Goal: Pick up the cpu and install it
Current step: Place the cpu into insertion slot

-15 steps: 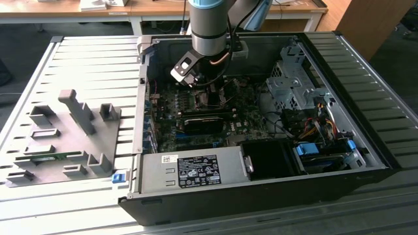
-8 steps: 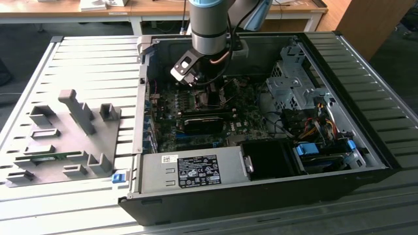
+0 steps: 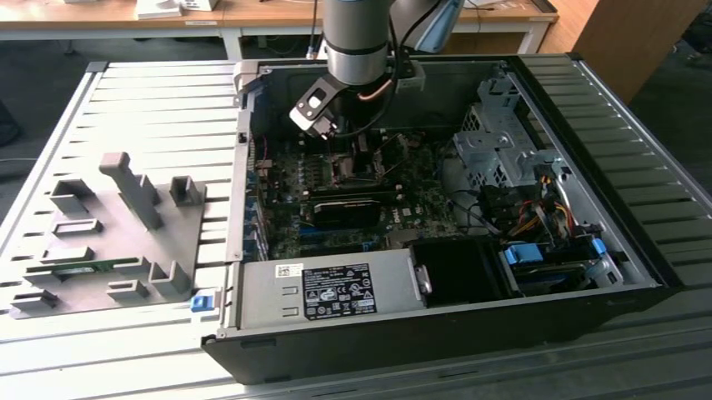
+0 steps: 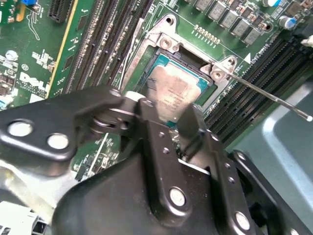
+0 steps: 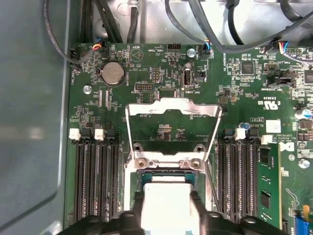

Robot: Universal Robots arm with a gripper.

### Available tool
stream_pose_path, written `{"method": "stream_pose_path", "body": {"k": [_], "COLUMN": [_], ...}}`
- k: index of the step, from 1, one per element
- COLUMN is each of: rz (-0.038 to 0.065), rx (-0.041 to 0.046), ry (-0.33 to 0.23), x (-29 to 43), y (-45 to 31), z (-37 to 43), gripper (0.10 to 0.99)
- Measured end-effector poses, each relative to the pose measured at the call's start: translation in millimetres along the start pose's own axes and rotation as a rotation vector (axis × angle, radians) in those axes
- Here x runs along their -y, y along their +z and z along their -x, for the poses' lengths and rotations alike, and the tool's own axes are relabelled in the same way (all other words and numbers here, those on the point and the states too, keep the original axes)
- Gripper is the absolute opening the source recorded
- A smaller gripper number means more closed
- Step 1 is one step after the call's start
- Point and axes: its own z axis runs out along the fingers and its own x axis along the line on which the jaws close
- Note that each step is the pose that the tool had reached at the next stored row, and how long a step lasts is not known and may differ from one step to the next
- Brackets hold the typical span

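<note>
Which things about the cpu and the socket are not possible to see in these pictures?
1. Second wrist view: the hand hides one side of the cpu and socket.
2. First wrist view: the picture edge cuts the cpu; its top is washed out white.
3. Exterior view: the arm covers the socket.
4. Whether the cpu sits flat: cannot tell.

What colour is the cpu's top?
Silvery grey; the cpu shows best in the second wrist view.

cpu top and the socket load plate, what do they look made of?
The cpu: top looks like matte silvery-grey metal, probably plated; it takes a soft, even glare. The load plate: bright bare sheet metal, likely steel; thin stamped edges and sharp highlights.
</note>
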Motion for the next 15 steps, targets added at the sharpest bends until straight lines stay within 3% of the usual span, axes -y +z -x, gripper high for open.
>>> {"method": "stream_pose_path", "body": {"k": [2,5,8,10,15], "rz": [-0.002,-0.009,-0.016,-0.019,-0.022], "rx": [-0.0007,-0.0031,-0.0132,-0.0188,-0.0199], "ry": [0.000,0.000,0.001,0.002,0.002], "x": [-0.2,-0.9,-1.9,-2.3,-2.8], "y": [-0.5,-0.6,-0.6,-0.7,-3.4], "z": [0.5,2.9,4.9,5.4,5.4], "gripper": [0.353,0.294,0.118,0.118,0.106]}}
